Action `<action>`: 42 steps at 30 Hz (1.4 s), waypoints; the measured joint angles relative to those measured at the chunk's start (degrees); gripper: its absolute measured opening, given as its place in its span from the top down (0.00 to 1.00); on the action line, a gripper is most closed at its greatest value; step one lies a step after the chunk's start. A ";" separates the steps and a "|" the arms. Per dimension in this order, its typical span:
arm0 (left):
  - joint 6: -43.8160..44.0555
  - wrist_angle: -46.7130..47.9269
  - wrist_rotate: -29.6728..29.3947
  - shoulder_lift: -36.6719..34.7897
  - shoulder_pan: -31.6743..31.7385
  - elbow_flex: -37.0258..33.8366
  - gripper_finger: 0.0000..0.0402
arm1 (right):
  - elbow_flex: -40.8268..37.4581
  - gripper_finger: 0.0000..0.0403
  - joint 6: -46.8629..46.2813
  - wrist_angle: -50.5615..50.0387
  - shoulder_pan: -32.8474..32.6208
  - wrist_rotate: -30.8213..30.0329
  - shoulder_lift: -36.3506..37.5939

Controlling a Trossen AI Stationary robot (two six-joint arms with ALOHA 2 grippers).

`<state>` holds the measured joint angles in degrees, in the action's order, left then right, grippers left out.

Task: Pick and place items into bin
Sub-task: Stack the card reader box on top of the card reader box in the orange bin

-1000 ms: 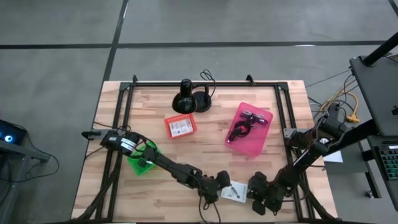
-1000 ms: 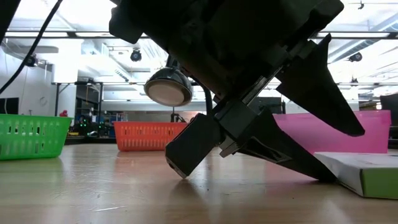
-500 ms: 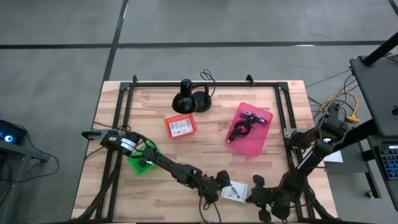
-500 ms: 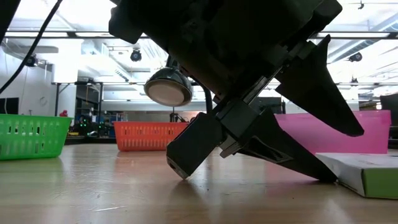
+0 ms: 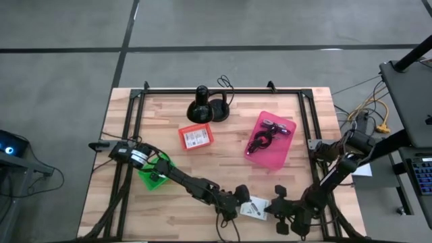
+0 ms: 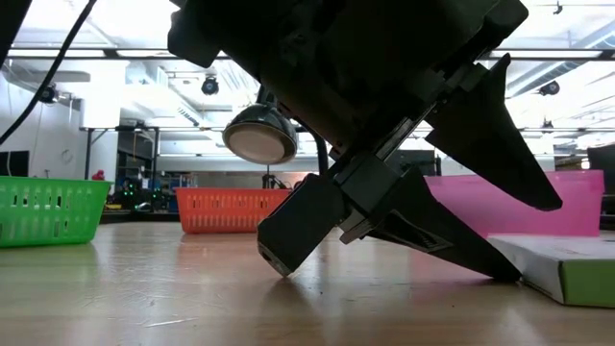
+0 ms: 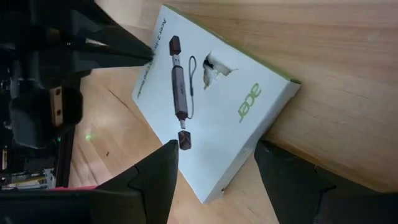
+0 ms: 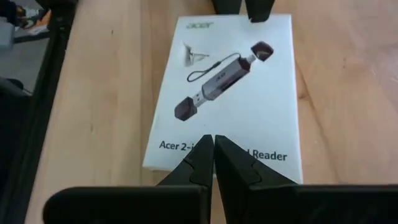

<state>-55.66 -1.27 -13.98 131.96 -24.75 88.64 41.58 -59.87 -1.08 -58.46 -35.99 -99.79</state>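
A flat white printed card box (image 5: 255,208), showing a card reader and "acer", lies face up near the table's near edge. My left gripper (image 7: 216,149) comes from the table's left and is open, one finger on either side of the box's left end (image 6: 538,258). My right gripper (image 8: 214,140) comes from the right and is shut at the box's right end. In the pink bin (image 5: 283,154) lie a black coiled cable (image 5: 258,143) and a purple strap (image 5: 277,128). My left gripper's lower fingertip (image 6: 502,274) stands at the box's left edge on the table; I cannot tell whether it touches. My right gripper's shut fingertips (image 8: 205,149) lie on the box's printed face beside its right-end edge (image 8: 171,146), slanting down from the table's right. The box lies flat on the table.
A red bin (image 5: 196,137) holding a white card sits at mid table. A green bin (image 5: 154,172) is under my left arm. The black round-based stand (image 5: 202,108) with its cord is by the far edge. Bare wood lies between the bins and the box.
My right arm has shifted its pose a little, its wrist swinging by the near edge, while its tips stay at the box. The box and my left gripper stand as before.
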 joint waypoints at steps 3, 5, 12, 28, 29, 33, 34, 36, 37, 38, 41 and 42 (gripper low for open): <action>0.00 0.02 -0.02 0.00 0.00 0.00 0.49 | 0.18 0.98 -1.71 0.88 -0.04 0.97 -1.77; 0.00 0.02 -0.02 0.00 0.02 0.00 0.49 | 0.20 0.98 -3.44 0.92 -0.57 0.87 -2.73; 0.00 0.00 -0.02 0.00 0.02 0.00 0.49 | 0.18 0.98 -4.79 1.47 -4.55 -4.49 -4.85; -0.05 -1.69 0.96 0.00 -0.05 -0.04 0.49 | 0.13 0.98 -11.06 5.81 -9.21 -16.38 -12.49; -0.08 -1.73 1.58 0.00 -0.02 -0.04 0.49 | 0.13 0.98 -11.62 6.09 -9.75 -17.21 -12.88; -0.21 -1.78 3.69 0.02 0.06 -0.02 0.49 | 0.13 0.98 -14.39 6.50 -11.71 -20.05 -13.89; -0.24 -1.79 4.02 0.02 0.06 -0.02 0.49 | 0.13 0.98 -14.91 6.52 -12.04 -20.74 -14.10; -0.33 -1.94 4.86 0.02 0.06 -0.02 0.49 | 0.13 0.98 -15.06 6.60 -12.11 -21.02 -14.20; -0.36 -2.19 5.55 0.02 0.09 -0.02 0.49 | 0.13 0.98 -15.00 6.60 -12.09 -21.02 -14.20; -0.34 -2.52 6.13 0.02 0.10 -0.02 0.49 | 0.13 0.98 -14.93 6.60 -12.09 -21.02 -14.20; -0.37 -3.90 7.44 0.02 0.04 -0.02 0.49 | 0.13 0.98 -14.76 6.63 -11.84 -21.03 -14.20; -0.39 -4.73 7.93 0.02 -0.01 -0.02 0.49 | 0.13 0.98 -14.75 6.64 -11.80 -21.04 -14.20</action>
<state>-56.05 -6.00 -6.04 131.98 -24.75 88.62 41.71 -74.62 5.56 -70.26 -57.04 -113.99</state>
